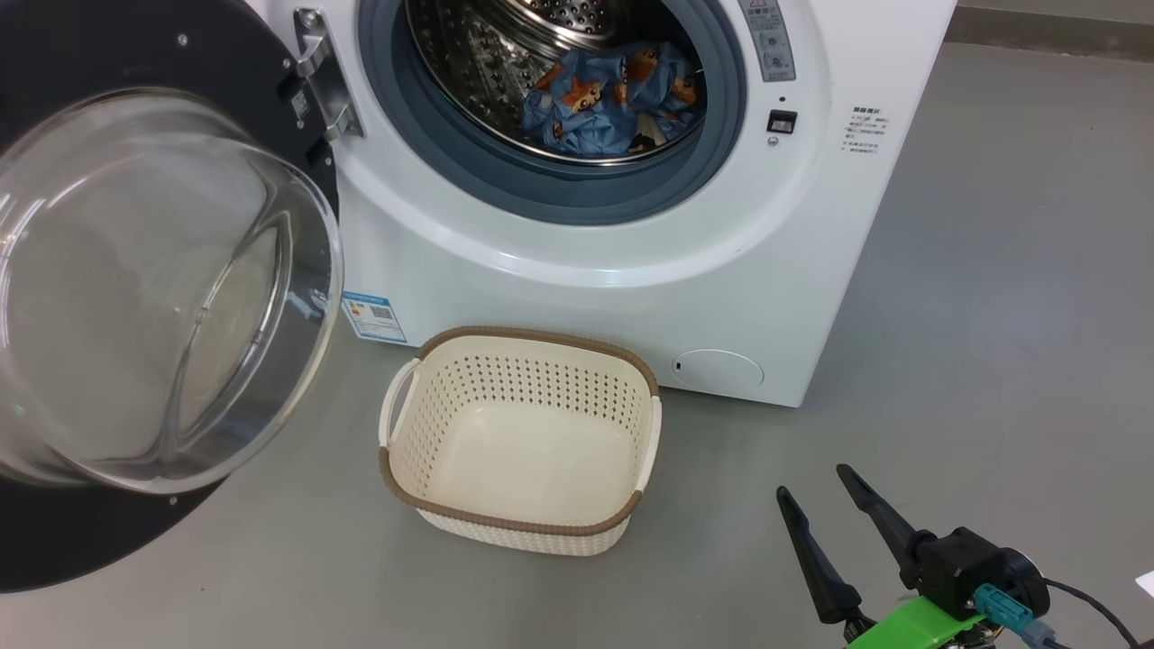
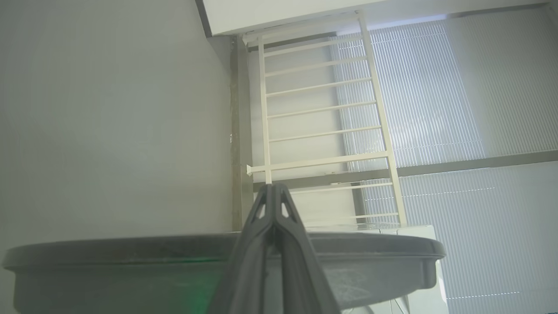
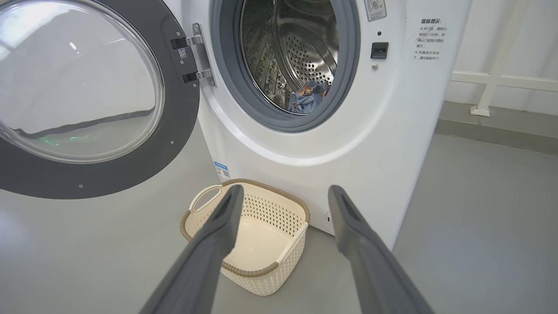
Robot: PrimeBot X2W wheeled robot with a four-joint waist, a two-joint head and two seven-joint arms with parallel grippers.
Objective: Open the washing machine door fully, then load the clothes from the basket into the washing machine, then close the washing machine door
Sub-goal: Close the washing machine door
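The white washing machine [image 1: 631, 297] stands with its door [image 1: 54, 541] swung wide to the left, the glass bowl [image 1: 153, 297] bulging toward me. Blue bear-print clothes [image 1: 613, 99] lie in the steel drum, and the right wrist view shows them too [image 3: 307, 98]. The cream basket [image 1: 541, 388] sits on the floor before the machine with nothing in it. My right gripper [image 1: 813, 481] hovers open to the basket's right, framing basket [image 3: 272, 211] and machine between its tips [image 3: 285, 188]. My left gripper [image 2: 273, 186] is shut on nothing, just above a dark curved rim [image 2: 130, 248], seemingly the door's edge.
The door's hinge [image 1: 323, 77] joins it to the machine's left side. A blue label sticker [image 1: 372, 315] and a round filter cap [image 1: 718, 370] mark the lower front. Grey floor stretches to the right. A white rail frame [image 3: 484, 83] stands by the wall behind.
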